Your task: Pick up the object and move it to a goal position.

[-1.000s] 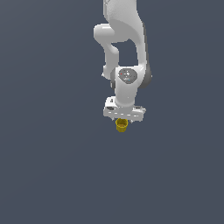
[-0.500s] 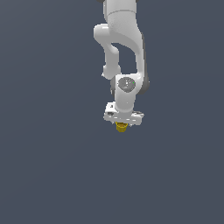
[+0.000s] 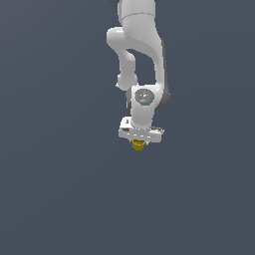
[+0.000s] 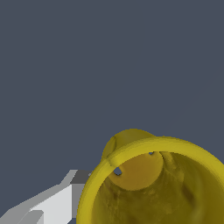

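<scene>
The small yellow cup-shaped object (image 3: 138,145) stands just under the white gripper (image 3: 139,141) in the exterior view, on the dark grey surface. The fingers are hidden behind the hand's wide bar, and the gripper is shut on the cup. In the wrist view the yellow cup (image 4: 153,183) fills the near corner, its open rim toward the camera and its inner bottom visible. One white and grey finger (image 4: 52,203) shows beside its rim.
The white arm (image 3: 139,55) reaches down from the exterior view's top. A plain dark grey surface (image 3: 60,199) surrounds everything; no other objects or goal marker show.
The gripper at the yellow cup has moved slightly lower in the exterior view; the wrist has rotated. The cup stays held.
</scene>
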Controlling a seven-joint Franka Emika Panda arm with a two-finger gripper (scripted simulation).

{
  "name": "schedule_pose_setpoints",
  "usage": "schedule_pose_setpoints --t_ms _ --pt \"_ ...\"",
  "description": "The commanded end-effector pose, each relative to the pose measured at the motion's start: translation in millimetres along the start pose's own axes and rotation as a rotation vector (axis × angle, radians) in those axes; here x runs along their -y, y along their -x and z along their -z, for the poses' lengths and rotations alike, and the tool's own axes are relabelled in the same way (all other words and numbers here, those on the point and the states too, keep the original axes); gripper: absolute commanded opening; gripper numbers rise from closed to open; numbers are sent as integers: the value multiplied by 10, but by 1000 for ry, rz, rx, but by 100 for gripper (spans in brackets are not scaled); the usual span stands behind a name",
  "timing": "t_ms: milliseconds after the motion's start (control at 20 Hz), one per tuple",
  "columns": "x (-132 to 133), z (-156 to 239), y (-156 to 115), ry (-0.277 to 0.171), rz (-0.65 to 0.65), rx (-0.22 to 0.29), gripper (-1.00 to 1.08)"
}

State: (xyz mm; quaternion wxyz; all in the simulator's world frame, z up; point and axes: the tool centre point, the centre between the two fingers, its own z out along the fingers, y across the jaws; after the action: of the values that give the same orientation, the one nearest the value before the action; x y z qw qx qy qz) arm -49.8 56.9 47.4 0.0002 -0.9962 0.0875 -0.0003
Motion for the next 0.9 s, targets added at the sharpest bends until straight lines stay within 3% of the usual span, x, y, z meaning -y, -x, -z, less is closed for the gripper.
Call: schedule_pose_setpoints --t_ms 0,450,850 --pt "-5 -10 -1 0 -1 1 -100" --pt "9 136 -40 0 0 0 -100" --pt "50 616 -176 0 0 0 -100"
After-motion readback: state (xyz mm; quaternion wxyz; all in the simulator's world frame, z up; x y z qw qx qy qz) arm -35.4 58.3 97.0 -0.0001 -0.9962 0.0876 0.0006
